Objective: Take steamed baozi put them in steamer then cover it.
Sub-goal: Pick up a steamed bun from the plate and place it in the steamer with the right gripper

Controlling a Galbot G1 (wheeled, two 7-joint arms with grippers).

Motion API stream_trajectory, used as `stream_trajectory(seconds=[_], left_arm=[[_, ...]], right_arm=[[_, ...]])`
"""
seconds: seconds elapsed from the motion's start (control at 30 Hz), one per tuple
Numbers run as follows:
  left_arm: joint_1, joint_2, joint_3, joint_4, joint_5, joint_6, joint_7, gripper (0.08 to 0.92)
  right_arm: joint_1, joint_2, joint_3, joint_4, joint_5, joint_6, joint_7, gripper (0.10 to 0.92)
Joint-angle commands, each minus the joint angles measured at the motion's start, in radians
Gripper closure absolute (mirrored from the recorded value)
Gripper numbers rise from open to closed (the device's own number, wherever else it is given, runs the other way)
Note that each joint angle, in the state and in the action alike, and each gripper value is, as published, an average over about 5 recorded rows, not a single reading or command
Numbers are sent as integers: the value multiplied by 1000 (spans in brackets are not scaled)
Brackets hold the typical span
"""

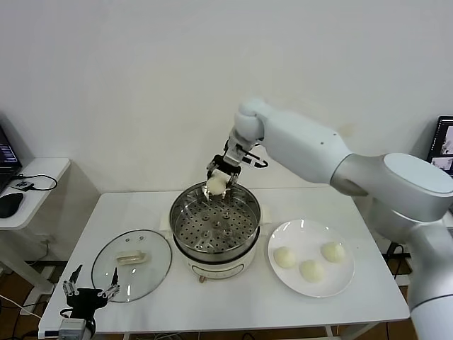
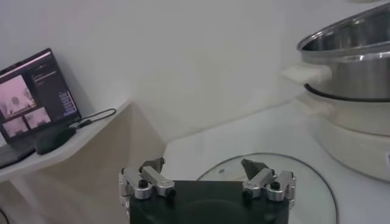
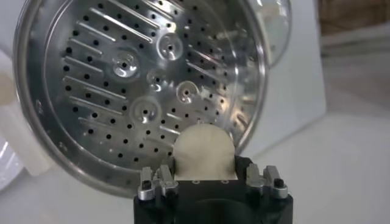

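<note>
Right hand (image 1: 219,178) grasps a baozi (image 1: 215,185) over the steamer's (image 1: 215,225) far rim; left hand (image 1: 90,289) parked, released

The cover (image 1: 132,264) lies left of the steamer (image 1: 214,231), plate (image 1: 311,280) right.

Head view high above table (image 1: 141,205), wrist views close, steamer (image 1: 215,228) shared

The steamer (image 1: 215,227) is shiny silver with little round holes in rows (like dots) on a cream base. The buns (image 1: 309,270) are cream-white on a white plate (image 1: 347,280). The cover (image 1: 132,265) is clear glass with a cream handle. The table (image 1: 368,297) is white.
</note>
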Motion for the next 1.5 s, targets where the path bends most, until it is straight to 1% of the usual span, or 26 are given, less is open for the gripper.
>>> stream_trajectory(seconds=[0.03, 0.33, 0.47, 0.67, 1.0, 1.1, 1.2, 1.3, 1.37, 1.5], left_arm=[[-2, -1, 1, 6, 3, 1, 1, 177], [-7, -3, 2, 21, 1, 1, 2, 177], [-10, -3, 3, 30, 1, 0, 1, 177], [-13, -3, 5, 39, 0, 0, 1, 177], [-12, -3, 8, 42, -2, 0, 2, 177], [-11, -4, 9, 42, -2, 0, 2, 177], [-10, -5, 9, 40, -2, 0, 3, 177], [-10, -6, 8, 39, -2, 0, 3, 177], [-10, -7, 9, 39, -2, 0, 3, 177], [-9, -7, 11, 38, -1, 0, 3, 177]], right_arm=[[-28, 38, -46, -30, -75, 119, 56, 432], [-76, 113, 30, -155, -203, 143, 120, 431], [-86, 136, 47, -195, -234, 143, 133, 431], [-96, 141, 56, -218, -258, 143, 134, 431], [-113, 142, 57, -222, -249, 141, 128, 426], [-114, 145, 58, -224, -246, 131, 131, 376], [-109, 145, 59, -223, -231, 117, 131, 289], [-98, 136, 59, -201, -184, 96, 116, 225], [-88, 121, 60, -165, -141, 71, 97, 209], [-58, 55, 52, -53, -32, -8, 55, 203]])
